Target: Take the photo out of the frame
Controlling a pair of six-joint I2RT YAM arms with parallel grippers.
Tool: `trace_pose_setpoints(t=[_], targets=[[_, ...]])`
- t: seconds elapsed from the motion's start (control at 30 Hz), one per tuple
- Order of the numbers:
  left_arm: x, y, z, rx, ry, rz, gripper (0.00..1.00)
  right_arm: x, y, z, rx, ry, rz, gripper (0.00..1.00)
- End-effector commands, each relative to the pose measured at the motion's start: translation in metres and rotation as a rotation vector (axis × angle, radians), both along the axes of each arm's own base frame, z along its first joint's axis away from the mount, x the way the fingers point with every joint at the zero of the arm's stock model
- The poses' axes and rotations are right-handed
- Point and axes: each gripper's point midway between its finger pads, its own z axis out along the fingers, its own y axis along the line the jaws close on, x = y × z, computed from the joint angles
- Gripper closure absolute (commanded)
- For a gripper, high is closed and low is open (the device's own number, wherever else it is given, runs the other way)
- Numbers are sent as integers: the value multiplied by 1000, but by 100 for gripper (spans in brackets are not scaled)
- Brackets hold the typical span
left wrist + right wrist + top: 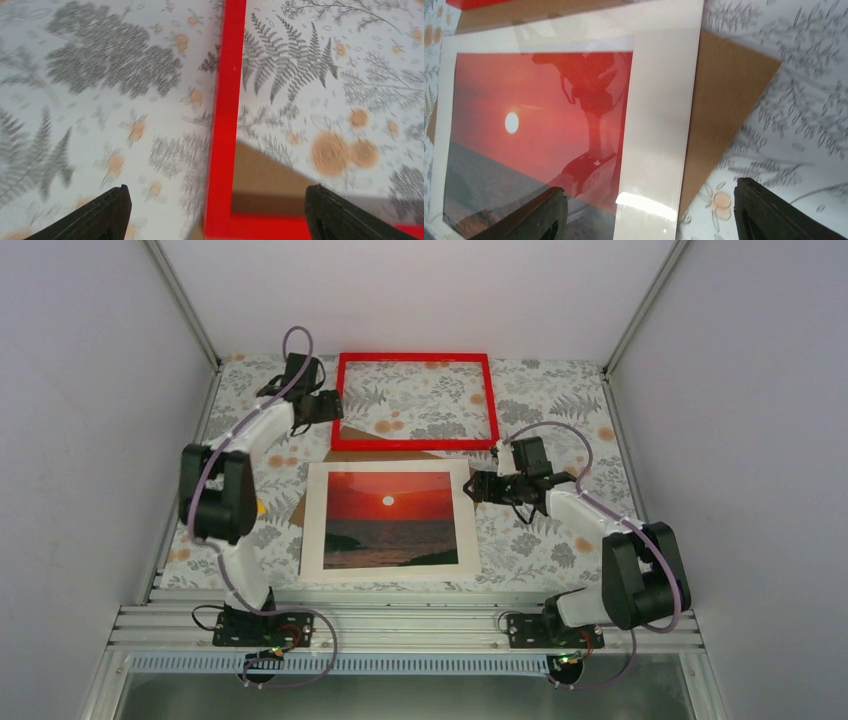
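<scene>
The bright-red frame lies flat at the back of the table, and the patterned cloth shows through its opening. In front of it lies the photo, a red sunset with a white sun inside a white border, on a brown backing board. My left gripper hovers open over the frame's near-left corner; in the left wrist view the left gripper straddles the red frame rail without touching it. My right gripper is open at the photo's right edge. In the right wrist view the right gripper spans the white border of the photo.
The brown board sticks out past the photo's right side and pokes under the frame's near rail. The photo's surface is glossy and mirrors my arm. White walls enclose the table on three sides. A metal rail runs along the near edge.
</scene>
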Motion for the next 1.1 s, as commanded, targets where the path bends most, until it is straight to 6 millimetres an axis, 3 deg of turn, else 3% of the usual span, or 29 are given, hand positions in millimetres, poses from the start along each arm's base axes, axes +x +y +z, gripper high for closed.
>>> trace_pose_setpoints(t=[0.0,0.1,0.23,0.37,0.47,0.8,0.93,1.07], targets=[[-43,4,25,-39,-70,30,13,-25,6,-5,30,51,12,25],[-85,-3,32,-63,-84,16,10,-37,6,-9,27,71,19,23],[-136,-24,23,-68,-71,-25,6,-53,12,-14,46,103,43,20],[-184,-60,5,-109,-48,-102,3,-68,21,-22,75,130,72,18],[-209,-82,-5,-96,-41,-158,1,-78,26,-30,85,155,90,18],[-265,-155,-25,-73,-62,-379,0,-90,38,-38,135,183,126,17],[-285,-185,-40,-56,-47,-468,0,-92,45,-30,185,174,151,18],[-296,-197,-56,-72,-6,-495,0,-92,47,-17,214,143,157,18]])
